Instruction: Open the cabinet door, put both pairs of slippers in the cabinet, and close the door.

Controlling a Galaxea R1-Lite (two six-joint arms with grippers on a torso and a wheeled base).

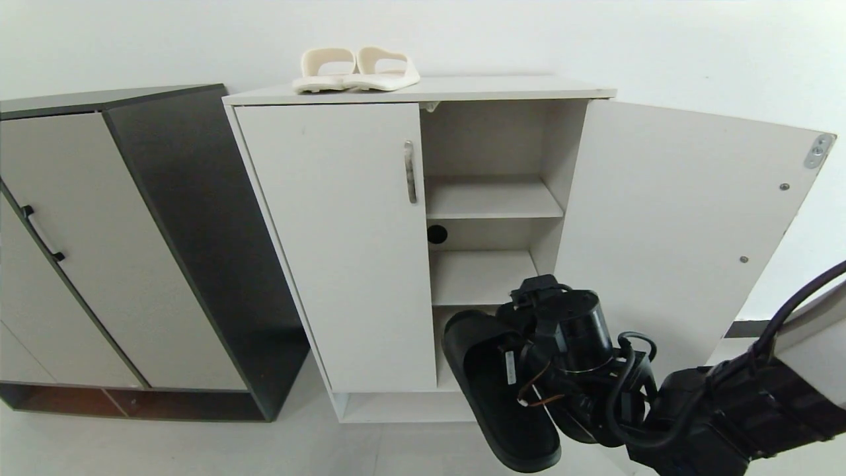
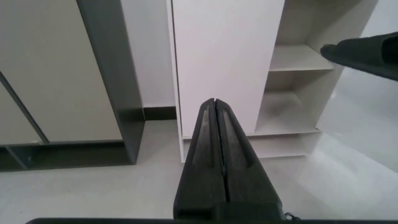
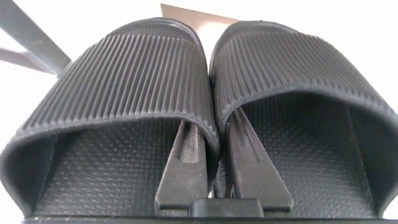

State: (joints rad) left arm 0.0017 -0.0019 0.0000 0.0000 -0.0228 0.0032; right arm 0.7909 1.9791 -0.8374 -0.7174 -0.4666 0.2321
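A white cabinet [image 1: 330, 251] stands with its right door [image 1: 674, 231] swung open and its left door shut. Its shelves [image 1: 492, 198] are bare. A cream pair of slippers [image 1: 355, 69] lies on the cabinet top. My right gripper [image 3: 214, 155] is shut on the black pair of slippers [image 3: 208, 93], one finger inside each strap, pinching the two inner edges together. In the head view the black slippers [image 1: 496, 390] hang low in front of the open lower compartment. My left gripper [image 2: 215, 124] is shut with nothing in it, held low, apart from the cabinet and facing it.
A grey and black cabinet [image 1: 119, 251] stands close to the left of the white one, its door shut. The floor [image 1: 198, 449] in front is pale and bare. The open door [image 2: 360, 37] limits room on the right.
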